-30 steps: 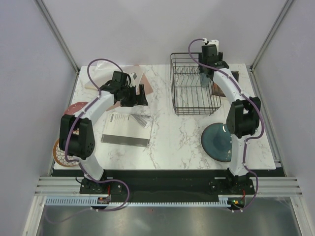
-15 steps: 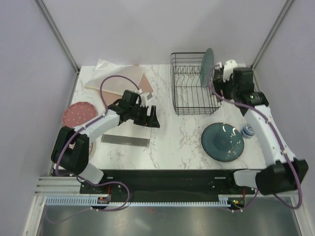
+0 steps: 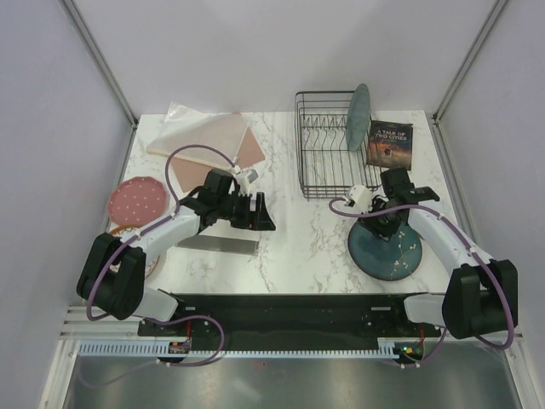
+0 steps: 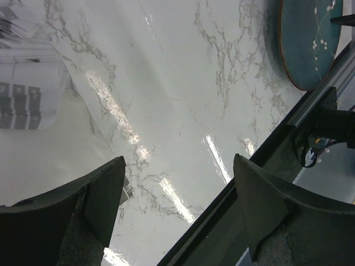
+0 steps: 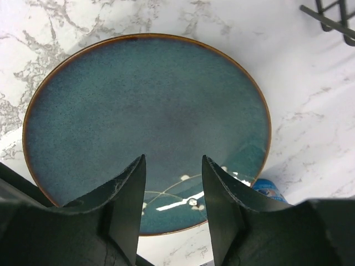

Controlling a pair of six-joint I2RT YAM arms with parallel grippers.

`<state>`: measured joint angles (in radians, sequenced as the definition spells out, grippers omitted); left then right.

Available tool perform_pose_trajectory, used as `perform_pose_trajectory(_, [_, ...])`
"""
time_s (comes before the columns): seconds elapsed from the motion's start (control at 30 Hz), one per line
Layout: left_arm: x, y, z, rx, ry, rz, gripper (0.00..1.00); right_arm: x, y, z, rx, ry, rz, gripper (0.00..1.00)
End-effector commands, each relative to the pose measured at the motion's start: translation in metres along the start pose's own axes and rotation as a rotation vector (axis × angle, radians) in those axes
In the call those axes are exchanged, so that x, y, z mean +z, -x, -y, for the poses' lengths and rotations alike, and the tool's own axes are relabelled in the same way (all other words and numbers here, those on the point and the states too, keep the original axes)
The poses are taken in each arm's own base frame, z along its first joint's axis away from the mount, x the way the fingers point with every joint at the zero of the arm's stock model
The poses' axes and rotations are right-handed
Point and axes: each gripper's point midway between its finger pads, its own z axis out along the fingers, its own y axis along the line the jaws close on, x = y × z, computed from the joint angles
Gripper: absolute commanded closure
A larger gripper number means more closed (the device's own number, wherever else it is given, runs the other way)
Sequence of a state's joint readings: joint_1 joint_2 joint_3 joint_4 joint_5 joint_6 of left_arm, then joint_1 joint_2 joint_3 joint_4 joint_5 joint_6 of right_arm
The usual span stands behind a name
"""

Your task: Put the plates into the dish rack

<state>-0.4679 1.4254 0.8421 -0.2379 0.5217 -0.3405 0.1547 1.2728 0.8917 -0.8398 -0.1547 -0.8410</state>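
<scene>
Blue plate point(image 5: 144, 105) lies flat, lower right of top view, directly under right gripper point(image 5: 173, 162); fingers apart, empty. Left gripper point(image 4: 178, 163) spread, farther off.

A polished, marble-patterned worktop point(image 4: 183, 111) throws back streaks of lamp light, white with grey veining. On it the dark blue plate point(image 5: 144, 122) shows a glossy ceramic glaze, finely mottled, with a brown rim and bright glints near its edge. The dish rack point(image 3: 319, 175) is thin black wire. Left claw point(image 4: 178, 160) and right claw point(image 5: 173, 160) are matt black, their faces grainy and rough
</scene>
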Motion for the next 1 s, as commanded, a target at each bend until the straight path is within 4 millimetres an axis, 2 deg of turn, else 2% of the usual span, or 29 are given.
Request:
perform_pose_trajectory(0.0, [0.008,-0.01,0.019,-0.088,-0.11,0.019,0.15,-0.008,0.018,0.011,-0.072,-0.006,0.059,0.48])
perform_pose_trajectory(0.03, [0.012,-0.012,0.017,-0.087,-0.092,0.03,0.15,-0.01,0.02,0.012,-0.068,-0.02,0.065,0.48])
perform_pose_trajectory(0.07, [0.016,-0.002,0.031,-0.059,-0.126,0.084,0.15,-0.014,0.02,0.013,-0.065,-0.034,0.072,0.47])
perform_pose_trajectory(0.13, [0.025,0.003,0.035,-0.068,-0.108,0.149,0.18,-0.026,0.022,0.016,-0.031,-0.083,0.099,0.46])
perform_pose_trajectory(0.17, [0.037,-0.002,0.047,-0.073,-0.118,0.144,0.19,-0.03,0.024,0.017,-0.01,-0.105,0.115,0.46])
perform_pose_trajectory(0.23, [0.048,0.011,0.057,-0.059,-0.083,0.198,0.19,-0.045,0.029,0.019,0.082,-0.157,0.161,0.45])
perform_pose_trajectory(0.27, [0.06,0.002,0.066,-0.043,-0.087,0.175,0.19,-0.05,0.035,0.024,0.121,-0.191,0.192,0.44])
perform_pose_trajectory(0.33, [0.07,0.011,0.073,-0.045,-0.079,0.211,0.21,-0.061,0.042,0.025,0.25,-0.226,0.248,0.43])
perform_pose_trajectory(0.37, [0.076,0.008,0.081,-0.067,-0.092,0.206,0.21,-0.068,0.048,0.029,0.284,-0.243,0.276,0.43])
perform_pose_trajectory(0.4, [0.09,0.004,0.074,-0.089,-0.065,0.194,0.22,-0.071,0.051,0.03,0.326,-0.248,0.294,0.43])
perform_pose_trajectory(0.43, [0.094,0.011,0.08,-0.102,-0.069,0.207,0.22,-0.072,0.055,0.03,0.385,-0.244,0.311,0.43])
perform_pose_trajectory(0.53, [0.112,0.013,0.102,-0.103,-0.113,0.205,0.24,-0.085,0.068,0.038,0.49,-0.267,0.363,0.43])
perform_pose_trajectory(0.57, [0.118,0.008,0.112,-0.084,-0.126,0.19,0.24,-0.087,0.068,0.04,0.511,-0.274,0.366,0.42])
perform_pose_trajectory(0.6, [0.123,0.013,0.119,-0.083,-0.132,0.2,0.24,-0.088,0.069,0.041,0.528,-0.277,0.369,0.42])
perform_pose_trajectory(0.63, [0.134,0.008,0.116,-0.097,-0.114,0.185,0.24,-0.092,0.071,0.042,0.545,-0.283,0.379,0.42])
perform_pose_trajectory(0.67, [0.139,0.006,0.124,-0.107,-0.125,0.18,0.24,-0.093,0.071,0.042,0.562,-0.286,0.386,0.42])
perform_pose_trajectory(0.7, [0.142,0.013,0.132,-0.102,-0.136,0.2,0.25,-0.097,0.072,0.041,0.565,-0.291,0.401,0.41])
perform_pose_trajectory(0.73, [0.151,0.01,0.132,-0.096,-0.128,0.192,0.25,-0.098,0.072,0.04,0.566,-0.292,0.404,0.41])
perform_pose_trajectory(0.8, [0.159,0.012,0.154,-0.08,-0.175,0.182,0.25,-0.102,0.071,0.04,0.574,-0.305,0.415,0.41])
perform_pose_trajectory(0.83, [0.169,0.004,0.156,-0.096,-0.177,0.155,0.26,-0.102,0.069,0.039,0.578,-0.308,0.414,0.41])
perform_pose_trajectory(0.9, [0.178,0.005,0.163,-0.114,-0.191,0.148,0.27,-0.106,0.067,0.039,0.566,-0.322,0.42,0.41])
perform_pose_trajectory(0.97, [0.189,-0.002,0.158,-0.139,-0.175,0.125,0.27,-0.111,0.066,0.038,0.56,-0.335,0.426,0.4])
